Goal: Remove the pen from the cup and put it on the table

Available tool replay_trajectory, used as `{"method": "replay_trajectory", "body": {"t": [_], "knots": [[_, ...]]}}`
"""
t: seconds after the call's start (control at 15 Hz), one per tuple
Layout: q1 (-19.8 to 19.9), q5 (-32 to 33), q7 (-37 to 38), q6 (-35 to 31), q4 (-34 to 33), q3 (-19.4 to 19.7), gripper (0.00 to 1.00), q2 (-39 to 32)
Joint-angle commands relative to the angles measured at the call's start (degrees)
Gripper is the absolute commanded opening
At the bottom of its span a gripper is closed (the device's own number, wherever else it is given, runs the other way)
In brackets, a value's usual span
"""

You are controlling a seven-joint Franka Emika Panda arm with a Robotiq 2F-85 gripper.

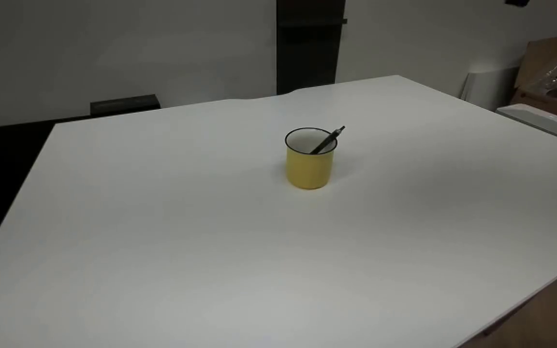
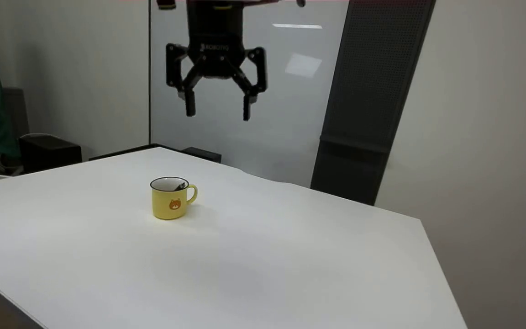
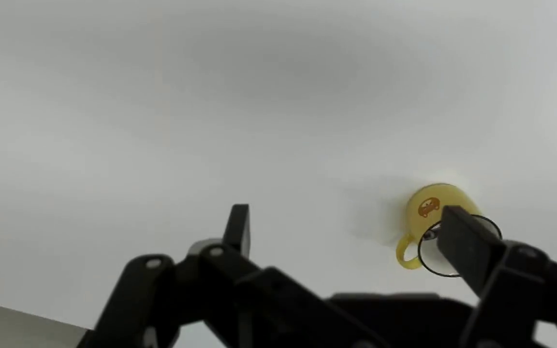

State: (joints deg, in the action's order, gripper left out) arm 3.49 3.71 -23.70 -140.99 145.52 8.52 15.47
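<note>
In an exterior view you have the cup (image 1: 309, 169) upright on the table (image 1: 162, 232), just right of centre; the pen (image 1: 327, 141) leans inside it, one end past the rim toward upper right. A panel (image 1: 309, 53) stands behind the table at top centre; a box (image 1: 538, 60) is beyond the table's edge, upper right. In an exterior view your gripper (image 2: 218, 114) hangs at upper middle, well apart from the cup, which stands below and to its left. In your wrist view the cup sits lower right, partly behind your gripper.
</note>
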Motion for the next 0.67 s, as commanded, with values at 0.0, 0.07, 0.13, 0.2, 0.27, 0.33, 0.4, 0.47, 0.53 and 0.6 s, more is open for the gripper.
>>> {"method": "replay_trajectory", "body": {"t": [0.0, 0.07, 0.13, 0.2, 0.27, 0.33, 0.4, 0.47, 0.53, 0.6], "knots": [[-2.8, 1.1, 3.4, -7.3, 3.5, -4.1, 1.00, -2.7], [-4.0, 0.5, 3.2, -9.3, 4.2, -5.1, 1.00, -3.6], [-5.0, 0.1, 3.4, -11.5, 4.5, -6.1, 1.00, -4.6], [-4.0, 0.0, 1.6, -8.3, 3.6, -4.6, 1.00, -3.5], [-4.6, -0.1, 1.8, -9.0, 3.8, -5.2, 1.00, -4.2], [-4.7, -0.1, 1.8, -9.0, 3.8, -5.2, 1.00, -4.5], [-4.6, -0.1, 1.7, -9.0, 3.8, -5.0, 1.00, -4.5], [-4.3, -0.1, 1.5, -9.0, 3.7, -4.7, 1.00, -4.4], [-4.1, -0.1, 1.4, -9.0, 3.7, -4.6, 1.00, -4.3], [-3.8, -0.2, 4.1, -11.3, 3.5, -4.9, 1.00, -5.6]]}}
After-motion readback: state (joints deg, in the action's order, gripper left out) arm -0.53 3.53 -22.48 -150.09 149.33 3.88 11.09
